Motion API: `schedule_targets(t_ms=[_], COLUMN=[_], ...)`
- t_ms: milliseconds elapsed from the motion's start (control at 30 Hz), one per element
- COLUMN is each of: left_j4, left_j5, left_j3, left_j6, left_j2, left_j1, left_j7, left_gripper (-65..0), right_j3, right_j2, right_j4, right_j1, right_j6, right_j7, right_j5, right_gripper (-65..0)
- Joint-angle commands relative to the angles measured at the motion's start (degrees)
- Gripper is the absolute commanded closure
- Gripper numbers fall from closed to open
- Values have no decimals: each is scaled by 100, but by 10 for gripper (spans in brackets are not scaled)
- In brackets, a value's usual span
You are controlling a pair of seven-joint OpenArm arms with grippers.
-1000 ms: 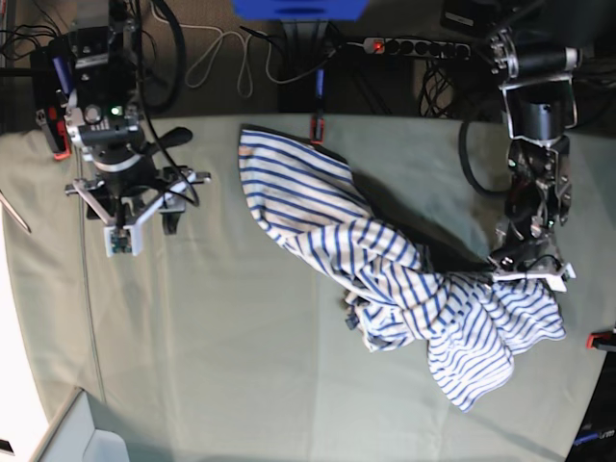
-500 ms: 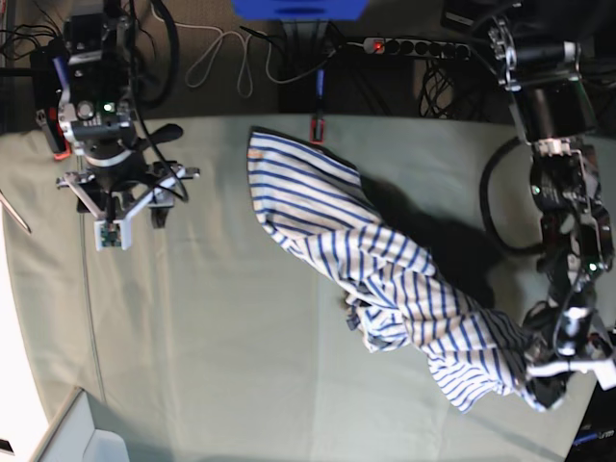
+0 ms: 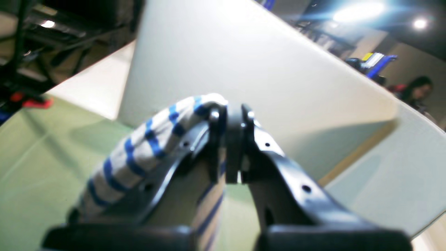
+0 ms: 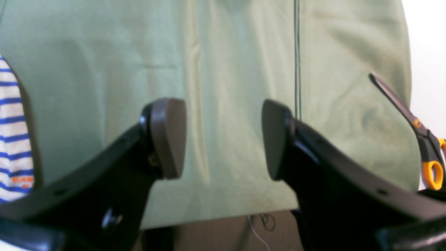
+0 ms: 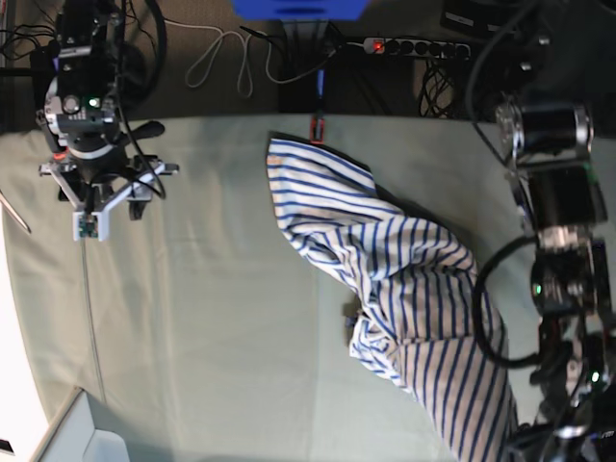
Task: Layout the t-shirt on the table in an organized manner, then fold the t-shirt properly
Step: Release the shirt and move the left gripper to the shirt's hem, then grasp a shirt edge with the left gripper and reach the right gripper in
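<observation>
Left gripper [image 3: 232, 115]: pinching soft white blue-striped t-shirt [image 5: 404, 279] | right gripper [image 4: 223, 137]: spread, over grey-green cloth bench [image 5: 212, 327], well apart from shirt

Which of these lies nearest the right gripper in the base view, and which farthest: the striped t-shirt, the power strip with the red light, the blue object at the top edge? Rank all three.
Measured from the right gripper, at the table's left side:
1. The t-shirt, mid-table, to its right.
2. The blue object, top centre, off the table.
3. The power strip, top right of centre, farthest.
</observation>
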Motion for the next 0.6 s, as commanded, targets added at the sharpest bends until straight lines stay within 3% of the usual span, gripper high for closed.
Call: schedule_targets(t_ms=[0, 100, 367, 433, 567], left_j4=[-156, -904, -3339, -3910, -4288], left_j5=[-28, -28, -28, -28, -72], left_j3=[117, 416, 1313, 1559, 1858], left_j6=[-44, -44, -44, -44, -88], left_j2=[-21, 14, 454, 480, 559], left_j1=[-332, -833, -2178, -2521, -2626], left_j7=[-109, -249, -1243, -1208, -1128], left_gripper=[-2, -2, -9, -62, -275], right_j3=[52, 140, 343, 343, 325], right_j2=[42, 34, 34, 34, 34], right_j4=[93, 93, 93, 93, 93], right_j1=[12, -76, -225, -234, -234], right_j6=[28, 28, 28, 28, 28], right_j7=[135, 144, 170, 152, 135], right_j5=[-25, -25, -25, -25, -25], right_gripper=[-348, -348, -348, -348, -348])
